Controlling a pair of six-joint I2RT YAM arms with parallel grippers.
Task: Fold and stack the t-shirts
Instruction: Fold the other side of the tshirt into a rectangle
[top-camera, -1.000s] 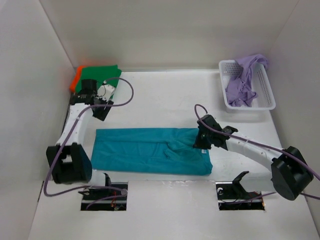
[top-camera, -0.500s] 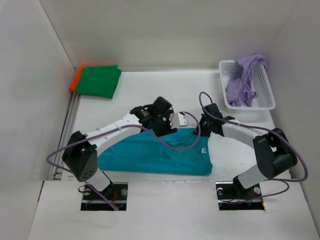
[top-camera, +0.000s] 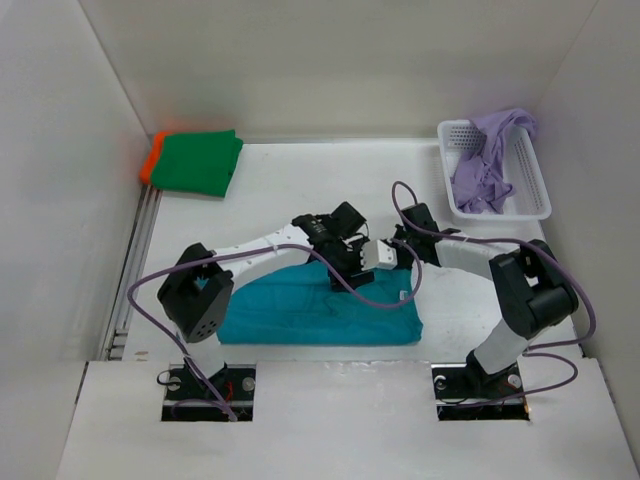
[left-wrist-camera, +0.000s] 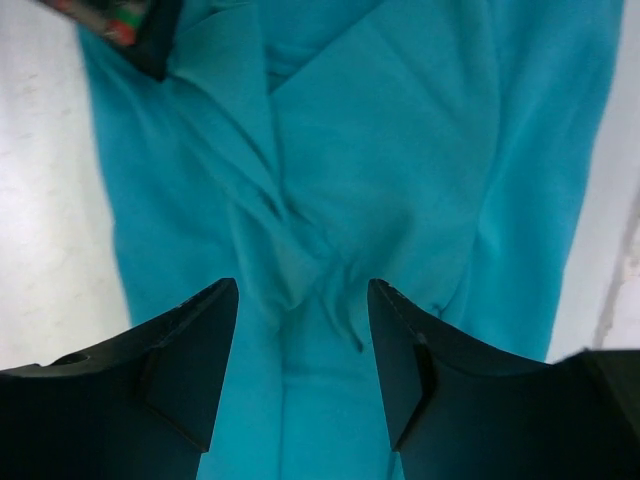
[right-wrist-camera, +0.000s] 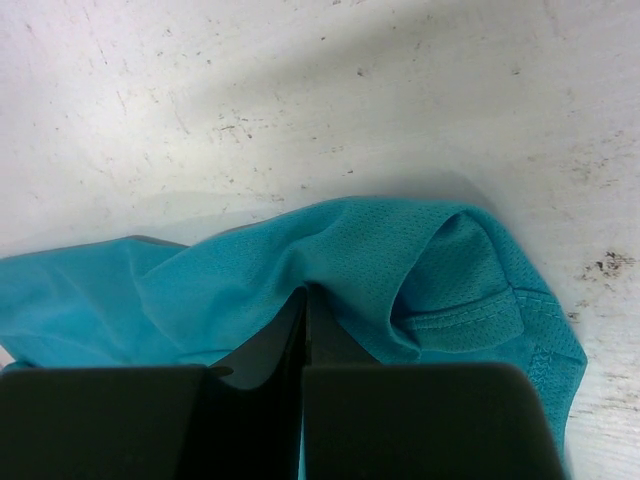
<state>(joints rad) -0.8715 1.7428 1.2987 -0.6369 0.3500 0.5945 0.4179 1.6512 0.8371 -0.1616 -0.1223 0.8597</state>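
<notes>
The teal t-shirt (top-camera: 320, 315) lies wrinkled at the table's near middle. My right gripper (top-camera: 402, 252) is at its far right corner, shut on a pinched fold of teal cloth (right-wrist-camera: 400, 260) by the hem. My left gripper (top-camera: 360, 256) hovers just left of it over the shirt's far edge, jaws open, with creased teal fabric (left-wrist-camera: 400, 150) below the fingertips (left-wrist-camera: 215, 300). The green t-shirt (top-camera: 200, 162) lies folded on the orange one (top-camera: 150, 162) at the back left. The lavender t-shirt (top-camera: 485, 165) is heaped in the basket.
The white mesh basket (top-camera: 532, 192) stands at the back right near the wall. White walls close in the table on three sides. Purple cables loop off both arms above the teal shirt.
My left arm swung from the green stack across to the teal shirt's far edge. The right gripper shifted back along that edge with the cloth, and the shirt's left side is now hidden behind my left arm.
</notes>
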